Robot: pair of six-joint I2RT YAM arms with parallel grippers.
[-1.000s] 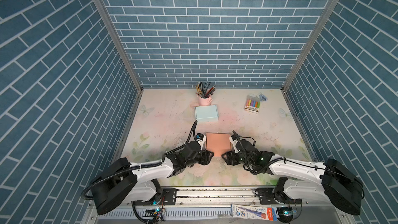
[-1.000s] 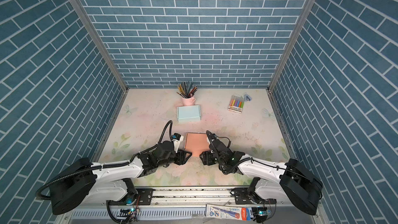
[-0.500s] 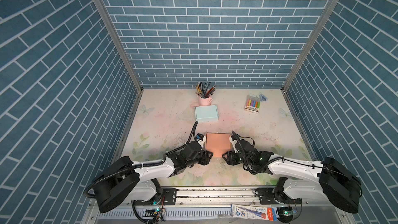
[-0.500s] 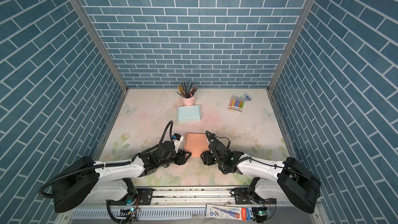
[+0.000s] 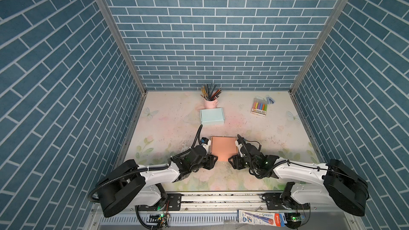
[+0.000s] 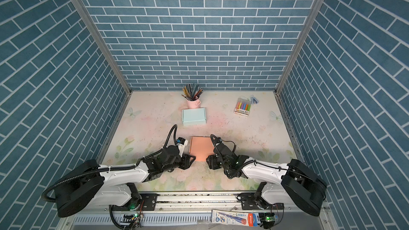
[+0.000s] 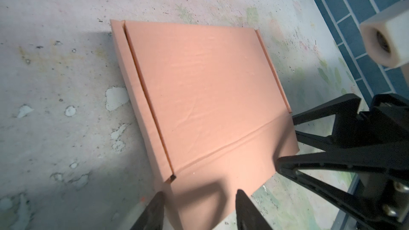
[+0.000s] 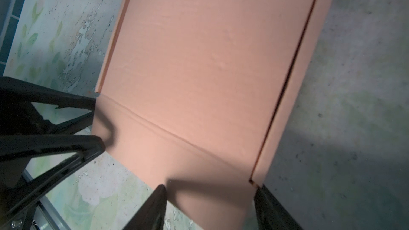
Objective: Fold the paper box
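Left tool (image 7: 200,192) and right tool (image 8: 210,186) are both released, jaws apart, each straddling one near corner of the front flap (image 7: 221,169). The box (image 5: 223,148) rests on the counter (image 5: 177,125) between them, toward the front edge, flap sticking out flat.

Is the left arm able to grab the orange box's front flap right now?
Probably yes: the left gripper is open around the flap corner, nothing blocks it, and the right gripper sits at the other corner.
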